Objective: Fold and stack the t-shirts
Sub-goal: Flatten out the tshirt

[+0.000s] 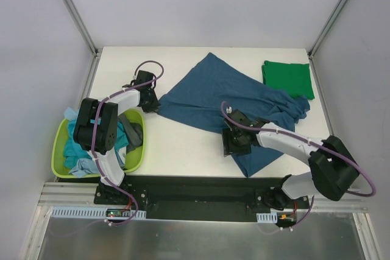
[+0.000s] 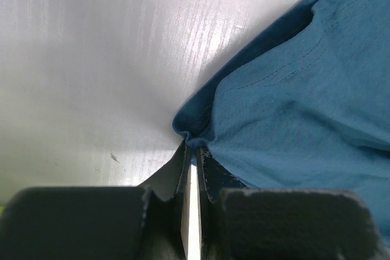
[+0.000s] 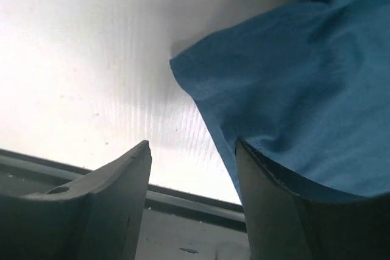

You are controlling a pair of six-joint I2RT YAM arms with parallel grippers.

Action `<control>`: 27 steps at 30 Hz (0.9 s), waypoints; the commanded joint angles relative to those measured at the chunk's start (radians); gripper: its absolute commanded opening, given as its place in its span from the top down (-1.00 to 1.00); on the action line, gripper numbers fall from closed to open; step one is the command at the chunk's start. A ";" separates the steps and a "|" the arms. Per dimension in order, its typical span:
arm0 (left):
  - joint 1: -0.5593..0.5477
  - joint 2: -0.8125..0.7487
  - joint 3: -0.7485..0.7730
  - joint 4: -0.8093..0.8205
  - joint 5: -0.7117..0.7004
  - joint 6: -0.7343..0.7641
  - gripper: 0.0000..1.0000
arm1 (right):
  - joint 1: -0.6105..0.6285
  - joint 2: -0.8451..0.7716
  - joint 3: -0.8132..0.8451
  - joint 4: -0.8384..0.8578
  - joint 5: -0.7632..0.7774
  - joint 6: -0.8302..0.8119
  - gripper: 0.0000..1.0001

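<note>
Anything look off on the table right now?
The blue shirt lies skewed and crumpled, bunched up at the end right by the folded green shirt; its near corner reaches the front edge of the table. Nothing looks spilled or damaged.

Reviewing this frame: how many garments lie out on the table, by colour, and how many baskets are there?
dark teal-blue t-shirt: 1
bright green t-shirt: 1
lime-green basket: 1
Total: 3
Not counted: the turquoise cloth and dark grey cloth heaped in the basket, where separate pieces cannot be told apart.
</note>
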 commanded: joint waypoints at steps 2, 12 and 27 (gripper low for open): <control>0.017 -0.019 -0.013 -0.005 -0.017 0.002 1.00 | 0.016 -0.174 -0.025 -0.102 0.053 0.026 -0.19; 0.021 -0.019 -0.017 -0.005 -0.007 0.002 1.00 | 0.030 -0.337 -0.175 -0.202 0.132 0.109 -0.20; 0.024 -0.024 -0.020 -0.004 -0.005 0.000 1.00 | 0.129 -0.141 -0.169 -0.170 0.155 0.180 -0.14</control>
